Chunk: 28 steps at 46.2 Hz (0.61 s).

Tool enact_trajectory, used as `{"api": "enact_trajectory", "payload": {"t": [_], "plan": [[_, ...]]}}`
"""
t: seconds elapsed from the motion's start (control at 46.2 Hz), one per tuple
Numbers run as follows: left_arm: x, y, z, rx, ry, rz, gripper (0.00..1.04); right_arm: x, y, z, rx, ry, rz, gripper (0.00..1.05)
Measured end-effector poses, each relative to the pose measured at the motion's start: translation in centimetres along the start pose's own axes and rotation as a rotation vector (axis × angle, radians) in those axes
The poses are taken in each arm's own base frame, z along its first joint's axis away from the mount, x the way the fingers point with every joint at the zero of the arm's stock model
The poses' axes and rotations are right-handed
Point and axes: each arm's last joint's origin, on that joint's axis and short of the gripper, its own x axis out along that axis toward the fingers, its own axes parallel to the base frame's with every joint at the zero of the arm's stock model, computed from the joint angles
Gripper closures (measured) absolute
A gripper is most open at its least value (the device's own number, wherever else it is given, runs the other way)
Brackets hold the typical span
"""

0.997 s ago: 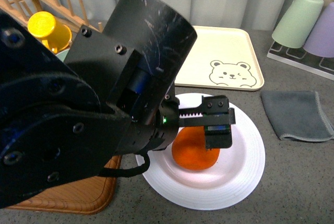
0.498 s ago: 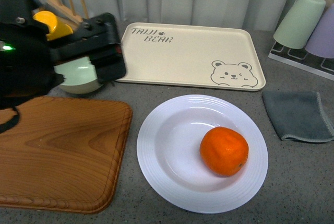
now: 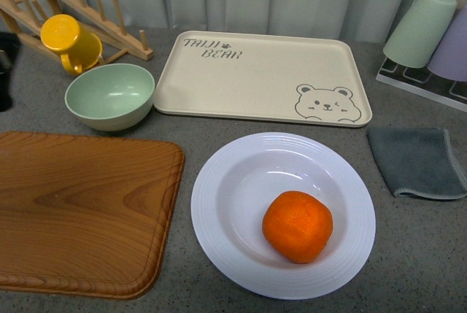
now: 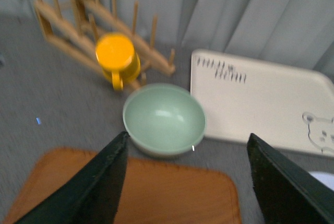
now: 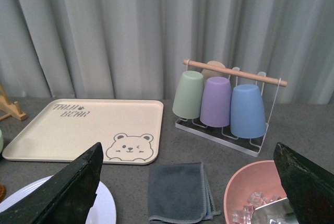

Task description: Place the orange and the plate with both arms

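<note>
The orange (image 3: 297, 226) lies free in the well of the white ridged plate (image 3: 219, 182), toward its front, in the front view. A bit of my left gripper shows at the left edge there. In the left wrist view my left gripper (image 4: 188, 145) is open and empty above the wooden board (image 4: 172, 192) and the green bowl; a sliver of the plate (image 4: 323, 178) shows at the edge. In the right wrist view my right gripper (image 5: 188, 148) is open and empty above the grey cloth, with the plate's rim (image 5: 102, 208) at one corner. The orange is out of both wrist views.
A beige bear tray (image 3: 263, 76) lies behind the plate. A pale green bowl (image 3: 109, 95), a yellow mug (image 3: 69, 41) and a wooden rack stand at back left. A wooden board (image 3: 80, 211) is at left. A grey cloth (image 3: 416, 161), cup rack (image 5: 224, 98) and pink bowl (image 5: 255, 198) are at right.
My left gripper drew back to the left, almost out of the front view. The orange has rolled a little toward the plate's front.
</note>
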Motion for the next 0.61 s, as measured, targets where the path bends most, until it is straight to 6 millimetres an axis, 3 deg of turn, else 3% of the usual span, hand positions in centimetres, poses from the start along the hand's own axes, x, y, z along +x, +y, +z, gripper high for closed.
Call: {"api": "enact_trajectory", "payload": {"t": [0.152, 0.433, 0.607], "plan": [[-1.9, 0.8, 1.8, 0.061, -0.181, -0.015, 0.58, 0.0, 0.0, 0.0, 0.000, 0.000, -0.001, 0.09], [-4.6, 2.2, 1.0, 0.093, -0.160, -0.002, 1.01, 0.0, 0.0, 0.0, 0.000, 0.000, 0.000, 0.09], [-6.0, 2.9, 1.0, 0.102, -0.164, -0.025, 1.01, 0.0, 0.0, 0.0, 0.000, 0.000, 0.000, 0.09]]}}
